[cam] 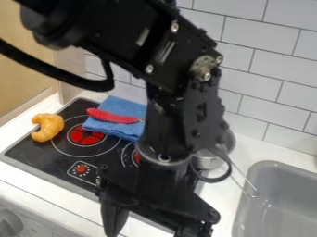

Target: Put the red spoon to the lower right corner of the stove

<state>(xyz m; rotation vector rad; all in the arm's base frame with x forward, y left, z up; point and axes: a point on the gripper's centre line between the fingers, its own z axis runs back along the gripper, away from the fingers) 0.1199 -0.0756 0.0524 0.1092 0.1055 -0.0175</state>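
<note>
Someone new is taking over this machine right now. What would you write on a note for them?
Gripper: open, low over the stove's front edge, nothing seen between its fingers.
Red spoon: on the blue cloth, toward the back of the stove.
Done: spoon not yet at its goal.
Left: grip it, carry it to the stove's lower right corner, let go.

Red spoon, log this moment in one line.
red spoon on blue cloth over stove | gripper open, low by stove's front edge | spoon not yet at lower right corner
</note>
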